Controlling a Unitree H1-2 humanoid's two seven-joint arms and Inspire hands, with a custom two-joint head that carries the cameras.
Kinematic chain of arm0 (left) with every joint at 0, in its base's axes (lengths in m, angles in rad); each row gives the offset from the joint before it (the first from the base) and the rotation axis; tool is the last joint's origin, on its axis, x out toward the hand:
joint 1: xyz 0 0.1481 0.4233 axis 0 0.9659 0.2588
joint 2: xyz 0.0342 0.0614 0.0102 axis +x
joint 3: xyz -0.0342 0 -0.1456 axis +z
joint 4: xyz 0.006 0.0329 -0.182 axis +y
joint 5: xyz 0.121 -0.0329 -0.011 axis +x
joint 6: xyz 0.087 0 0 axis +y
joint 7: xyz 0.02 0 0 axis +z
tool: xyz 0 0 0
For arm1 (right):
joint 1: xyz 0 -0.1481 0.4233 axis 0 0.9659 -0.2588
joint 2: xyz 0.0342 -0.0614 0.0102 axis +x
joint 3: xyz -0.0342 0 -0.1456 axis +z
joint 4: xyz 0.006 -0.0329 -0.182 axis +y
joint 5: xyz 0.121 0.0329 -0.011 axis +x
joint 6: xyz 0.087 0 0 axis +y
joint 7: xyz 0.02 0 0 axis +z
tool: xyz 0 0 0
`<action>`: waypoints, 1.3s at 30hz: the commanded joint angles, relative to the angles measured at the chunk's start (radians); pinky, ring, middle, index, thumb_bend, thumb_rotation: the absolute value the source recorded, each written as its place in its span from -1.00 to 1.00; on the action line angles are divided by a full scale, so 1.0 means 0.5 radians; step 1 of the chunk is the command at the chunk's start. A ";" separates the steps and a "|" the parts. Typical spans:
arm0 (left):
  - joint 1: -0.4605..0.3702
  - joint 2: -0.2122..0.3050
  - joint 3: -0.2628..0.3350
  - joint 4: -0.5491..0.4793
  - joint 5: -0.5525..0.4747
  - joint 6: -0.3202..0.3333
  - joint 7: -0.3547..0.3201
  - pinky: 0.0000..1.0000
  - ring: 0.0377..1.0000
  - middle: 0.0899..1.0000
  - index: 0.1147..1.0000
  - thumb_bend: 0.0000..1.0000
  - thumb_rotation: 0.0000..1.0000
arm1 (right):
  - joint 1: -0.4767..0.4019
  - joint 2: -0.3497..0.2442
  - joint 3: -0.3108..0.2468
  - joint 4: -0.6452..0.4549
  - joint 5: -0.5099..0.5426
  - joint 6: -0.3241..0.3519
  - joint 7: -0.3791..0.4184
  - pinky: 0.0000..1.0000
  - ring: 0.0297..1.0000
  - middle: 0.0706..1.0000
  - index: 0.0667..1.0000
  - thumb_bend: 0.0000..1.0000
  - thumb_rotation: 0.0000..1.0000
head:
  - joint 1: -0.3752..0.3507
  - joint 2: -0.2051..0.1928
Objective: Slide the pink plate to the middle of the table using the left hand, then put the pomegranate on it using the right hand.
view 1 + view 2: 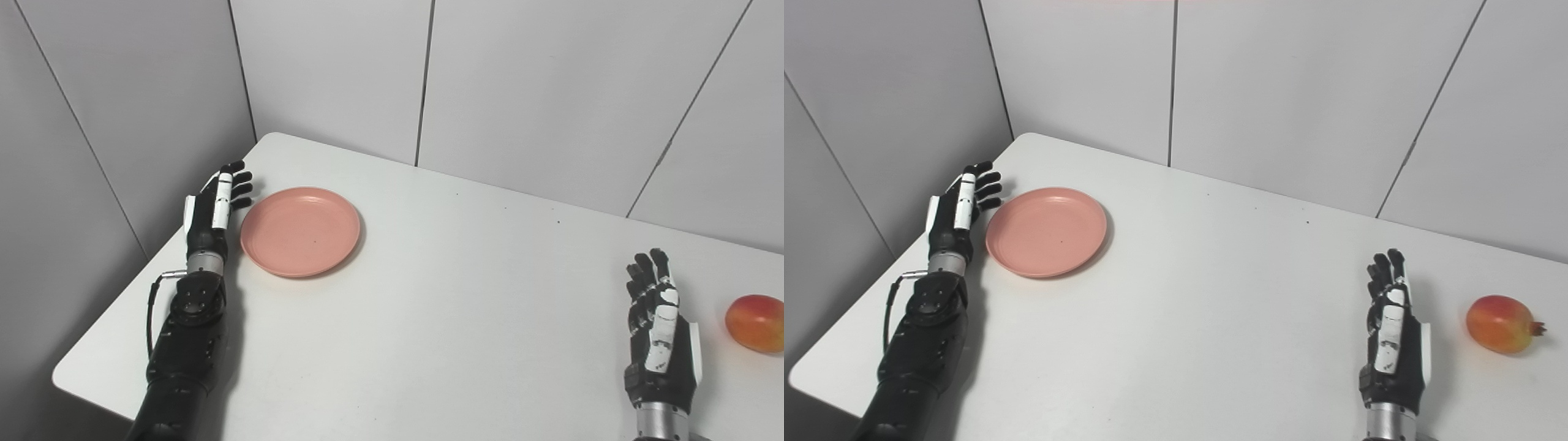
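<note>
The pink plate (pixel 300 230) lies empty on the white table (pixel 465 294), at its far left. My left hand (pixel 215 205) is open and stands on its edge just left of the plate's rim, fingers pointing away; I cannot tell if it touches the rim. The pomegranate (pixel 1502 323), red and orange, lies on the table at the right, apart from everything. My right hand (pixel 1390 337) is open and empty, a short way left of the pomegranate, well away from the front edge.
Grey wall panels (pixel 520 86) close off the table's back and left sides. The table's left edge (pixel 110 318) runs just beside my left forearm.
</note>
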 commanded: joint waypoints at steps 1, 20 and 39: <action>-0.093 0.059 -0.009 -0.018 0.022 -0.089 0.005 0.51 0.54 0.53 0.48 -0.24 0.95 | 0.090 -0.017 -0.022 0.101 -0.010 -0.071 0.013 1.00 0.88 0.86 0.90 0.10 0.96 | 0.001 0.003; -0.107 -0.032 -0.099 -0.086 -0.073 0.028 -0.082 0.59 0.63 0.60 0.53 -0.32 1.00 | 0.098 -0.022 -0.023 0.081 -0.018 -0.060 0.016 1.00 0.89 0.87 0.91 0.11 0.99 | -0.001 0.022; -0.122 -0.159 -0.143 -0.192 -0.199 0.145 -0.121 0.56 0.59 0.57 0.51 -0.32 1.00 | 0.104 -0.009 -0.023 0.067 -0.040 -0.070 0.005 0.98 0.87 0.85 0.89 0.12 0.97 | -0.023 0.044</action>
